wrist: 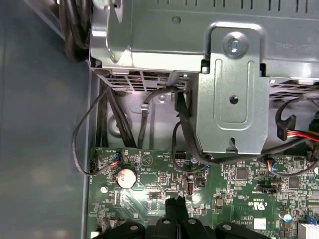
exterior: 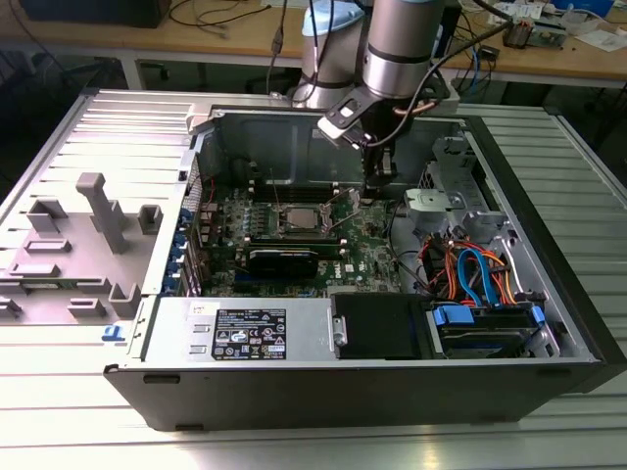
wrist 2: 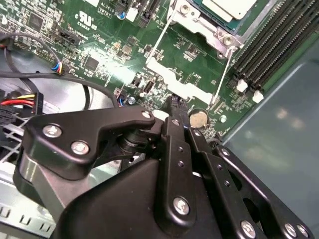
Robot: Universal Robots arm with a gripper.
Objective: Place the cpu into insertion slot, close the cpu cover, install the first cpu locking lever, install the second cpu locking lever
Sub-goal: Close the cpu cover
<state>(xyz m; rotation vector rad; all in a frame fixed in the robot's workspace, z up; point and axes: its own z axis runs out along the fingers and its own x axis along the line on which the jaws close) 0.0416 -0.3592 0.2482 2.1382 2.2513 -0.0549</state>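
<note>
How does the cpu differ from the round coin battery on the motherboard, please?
The cpu is square with a plain grey top; the coin battery is round and shiny. The cpu sits within a metal frame; the coin battery sits bare on the green board, near the gripper. Both are flat and silvery.

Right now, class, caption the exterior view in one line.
Robot hand hangs inside an open computer case, near the cpu in the insertion slot.
</note>
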